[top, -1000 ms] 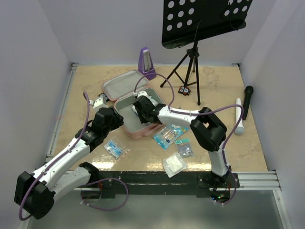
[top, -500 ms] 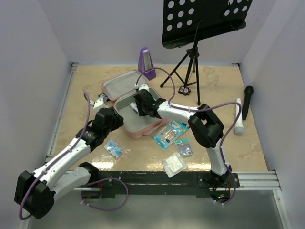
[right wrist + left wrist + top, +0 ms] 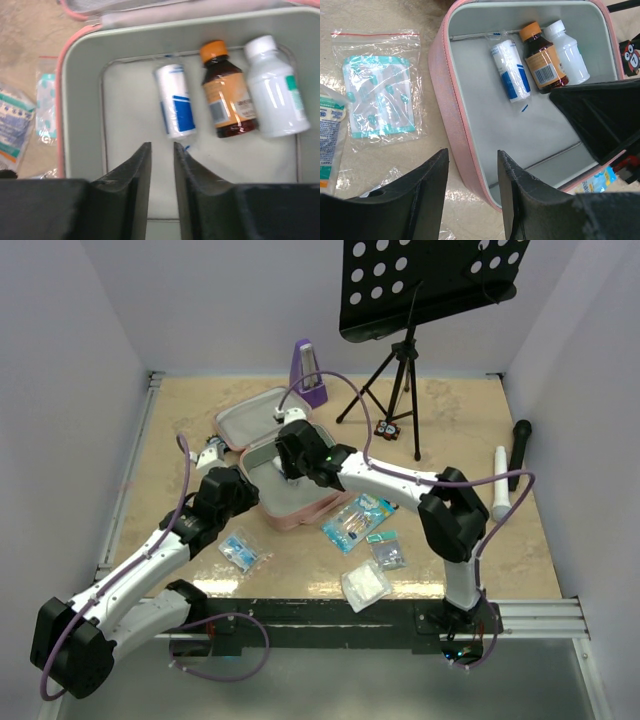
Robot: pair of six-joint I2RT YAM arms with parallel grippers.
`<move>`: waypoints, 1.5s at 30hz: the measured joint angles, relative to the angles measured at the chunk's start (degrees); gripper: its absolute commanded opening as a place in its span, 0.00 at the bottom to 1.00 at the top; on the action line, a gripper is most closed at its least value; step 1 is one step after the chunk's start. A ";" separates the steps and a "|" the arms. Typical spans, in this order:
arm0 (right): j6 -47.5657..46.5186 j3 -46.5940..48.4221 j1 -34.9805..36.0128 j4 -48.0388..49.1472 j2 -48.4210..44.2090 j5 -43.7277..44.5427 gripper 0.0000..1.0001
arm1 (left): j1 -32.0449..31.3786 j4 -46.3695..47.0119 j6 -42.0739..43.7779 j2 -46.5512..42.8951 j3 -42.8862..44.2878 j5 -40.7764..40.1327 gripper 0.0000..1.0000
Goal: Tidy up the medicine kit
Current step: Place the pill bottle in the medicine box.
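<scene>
Three items [image 3: 225, 100] inside medicine kit [image 3: 80, 125]

You are working in a lab test cell: plain pale walls [image 3: 90, 320] are closing in a beige tabletop [image 3: 460, 430], and a metal rail [image 3: 540, 615] is carrying both arm bases. Far beyond the fingers, staged props are standing: a black music stand [image 3: 430, 280] and a purple metronome [image 3: 308, 370].
</scene>
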 measured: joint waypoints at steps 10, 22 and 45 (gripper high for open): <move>-0.13 9.16 4.17 -0.72 11.89 -3.10 0.00 | 0.00 -0.17 0.00 -0.26 0.02 -0.11 0.48; -0.13 11.39 0.90 -3.32 17.44 1.49 0.01 | 0.00 -1.95 0.33 -0.85 1.31 -1.40 0.48; 0.37 6.05 0.87 0.85 7.76 0.15 0.51 | 5.70 -4.74 0.66 -6.25 4.13 -3.54 0.67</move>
